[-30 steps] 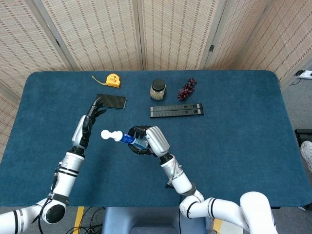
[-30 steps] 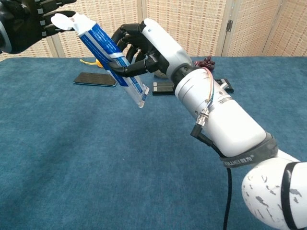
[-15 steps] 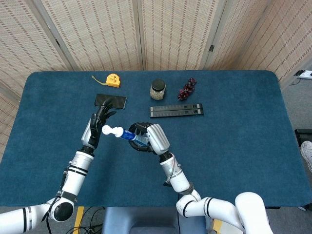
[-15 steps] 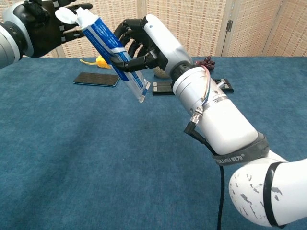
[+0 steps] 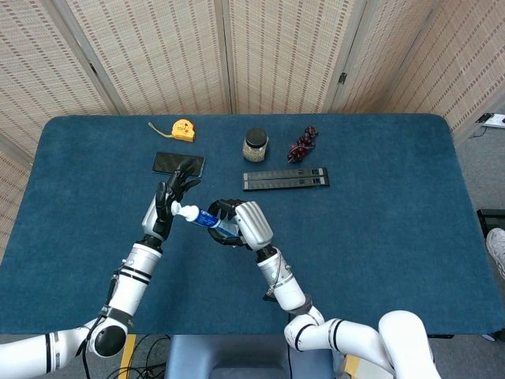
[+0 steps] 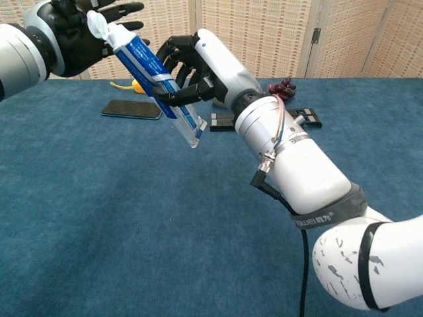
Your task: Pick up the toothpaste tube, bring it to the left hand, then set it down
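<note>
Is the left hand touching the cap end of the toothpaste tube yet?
Cannot tell. In both views the toothpaste tube's white cap overlaps the left hand's open palm, and neither shows contact or a gap plainly. The right hand grips the tube's middle.

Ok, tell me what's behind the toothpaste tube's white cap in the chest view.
The left robot hand is right behind the white cap of the blue-and-white toothpaste tube, its dark fingers spread. Whether its palm touches the cap is covered by the cap itself.
</note>
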Action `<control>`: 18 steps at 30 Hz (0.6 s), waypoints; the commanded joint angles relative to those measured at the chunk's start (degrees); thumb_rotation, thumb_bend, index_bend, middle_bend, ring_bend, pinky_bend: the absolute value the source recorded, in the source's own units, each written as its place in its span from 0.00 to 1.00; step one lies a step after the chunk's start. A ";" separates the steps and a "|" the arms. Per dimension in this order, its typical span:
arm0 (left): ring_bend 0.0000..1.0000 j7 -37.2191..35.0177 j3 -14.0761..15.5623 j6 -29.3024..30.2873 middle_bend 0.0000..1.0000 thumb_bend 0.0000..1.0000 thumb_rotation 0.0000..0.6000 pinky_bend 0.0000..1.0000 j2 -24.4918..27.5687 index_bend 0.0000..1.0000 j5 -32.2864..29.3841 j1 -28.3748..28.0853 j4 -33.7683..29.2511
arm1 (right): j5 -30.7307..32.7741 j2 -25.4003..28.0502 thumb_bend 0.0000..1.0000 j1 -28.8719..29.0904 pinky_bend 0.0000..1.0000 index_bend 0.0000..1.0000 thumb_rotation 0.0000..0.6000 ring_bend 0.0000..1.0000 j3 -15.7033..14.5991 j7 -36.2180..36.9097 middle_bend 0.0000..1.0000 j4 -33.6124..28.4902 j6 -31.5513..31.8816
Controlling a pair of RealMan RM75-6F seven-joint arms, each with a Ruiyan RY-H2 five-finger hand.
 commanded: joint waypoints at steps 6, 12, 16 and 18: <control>0.00 0.68 0.46 -1.11 0.00 0.02 0.00 0.15 1.24 0.00 2.13 -0.11 0.98 | 1.83 1.85 0.70 0.08 0.55 0.65 1.00 0.54 -0.39 -3.43 0.62 -3.37 -3.15; 0.00 1.86 1.77 -1.22 0.00 0.02 0.00 0.15 1.98 0.00 5.24 -0.16 2.67 | 3.54 3.97 0.70 0.14 0.55 0.66 1.00 0.55 -0.54 -7.35 0.63 -7.15 -5.94; 0.00 3.20 3.51 -0.57 0.00 0.02 0.00 0.15 1.82 0.00 8.28 -0.18 4.75 | 4.43 4.43 0.70 0.20 0.55 0.66 1.00 0.55 -0.56 -9.22 0.63 -8.30 -6.84; 0.00 3.03 4.02 -0.79 0.00 0.02 0.00 0.15 1.94 0.00 8.81 -0.16 5.22 | 4.77 4.59 0.70 0.23 0.55 0.66 1.00 0.55 -0.65 -9.99 0.63 -8.46 -7.23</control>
